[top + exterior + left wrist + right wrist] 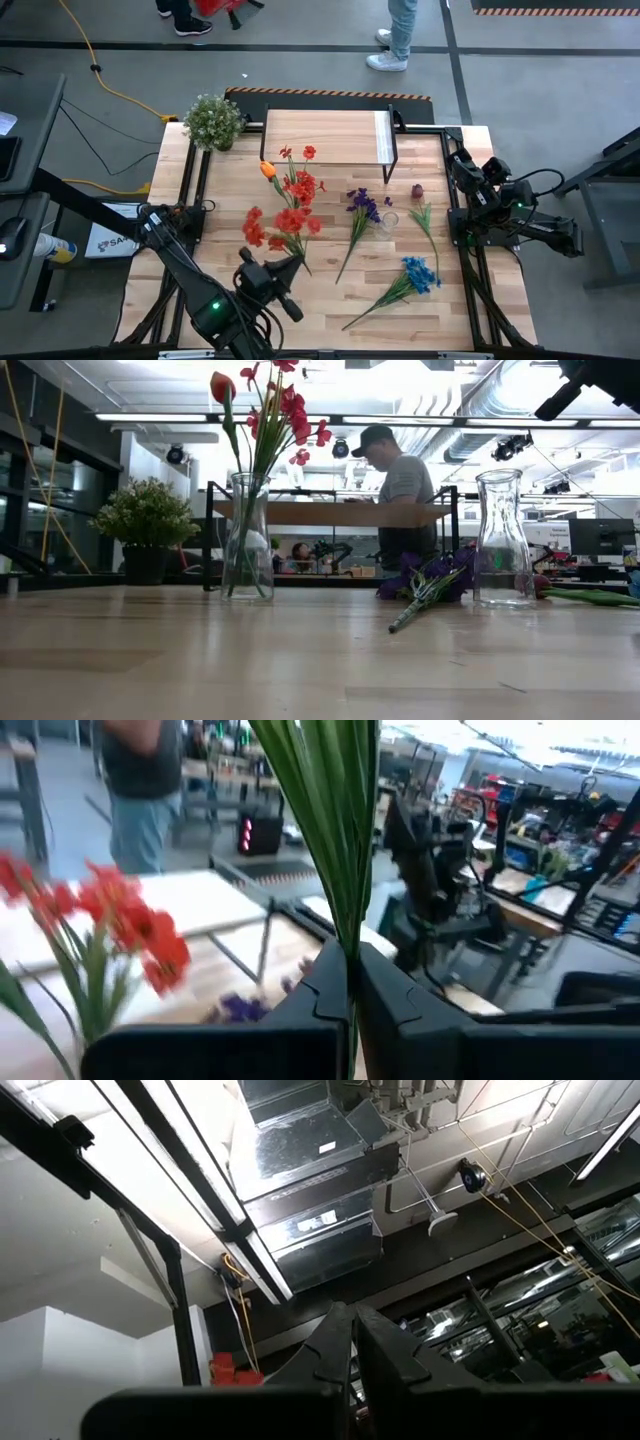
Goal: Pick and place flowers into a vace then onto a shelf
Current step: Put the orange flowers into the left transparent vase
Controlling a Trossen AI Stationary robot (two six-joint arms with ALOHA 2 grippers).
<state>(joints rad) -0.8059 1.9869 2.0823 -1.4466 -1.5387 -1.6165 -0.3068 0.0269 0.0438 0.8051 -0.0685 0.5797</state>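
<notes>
The shelf [325,135], a light wood plank on thin black legs, stands at the far edge of the table [210,290] and serves as the landmark. Just beside its left end sits a bushy potted plant [213,121]. In front of the shelf, a clear glass vase [248,538] holds red flowers [300,185] and an orange tulip [267,170]. A second, empty glass vase [501,540] stands nearer the shelf's right end, with a purple bunch [363,205] lying just beside it and a dark red rosebud [417,189] close by. A blue bunch [418,274] lies farther from the shelf.

The left gripper [352,982], well in front of the shelf, is clamped on the green stems of a red cluster [262,228]. The right gripper [350,1332], beyond the shelf's right end, points upward with its fingers closed on nothing.
</notes>
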